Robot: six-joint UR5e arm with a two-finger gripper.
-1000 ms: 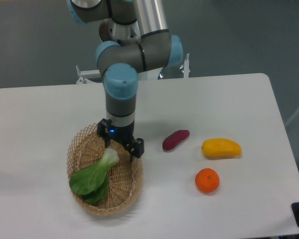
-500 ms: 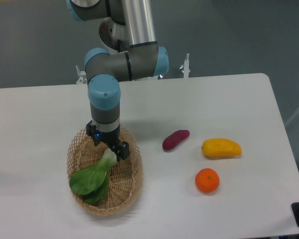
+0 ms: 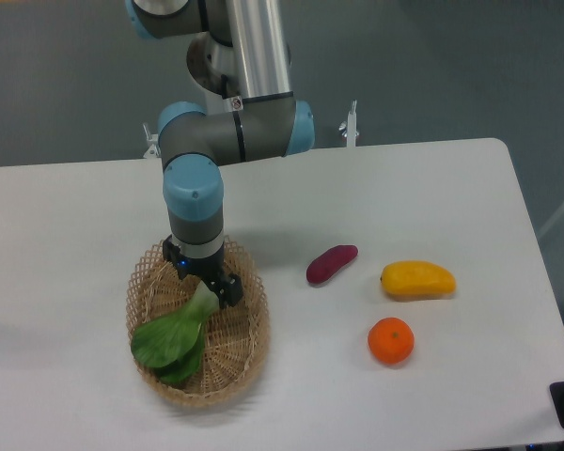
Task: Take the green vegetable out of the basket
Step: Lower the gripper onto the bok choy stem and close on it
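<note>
The arm comes straight down over the far side of the basket [image 3: 160, 381], blocking any way in from there. Its near-left rim stays open to reach. To the right, a purple vegetable [image 3: 332, 264], yellow fruit [image 3: 417, 279] and orange [image 3: 391, 341] dot the table [image 3: 75, 216].

We see the basket [image 3: 198, 324] on the table [image 3: 75, 235] at the left, with the bok choy [image 3: 176, 336] lying in it and the claw [image 3: 203, 278] above its stem end. To the right lie the sweet potato [image 3: 331, 264], then the mango [image 3: 417, 279], with the orange [image 3: 391, 341] in front of them.
</note>
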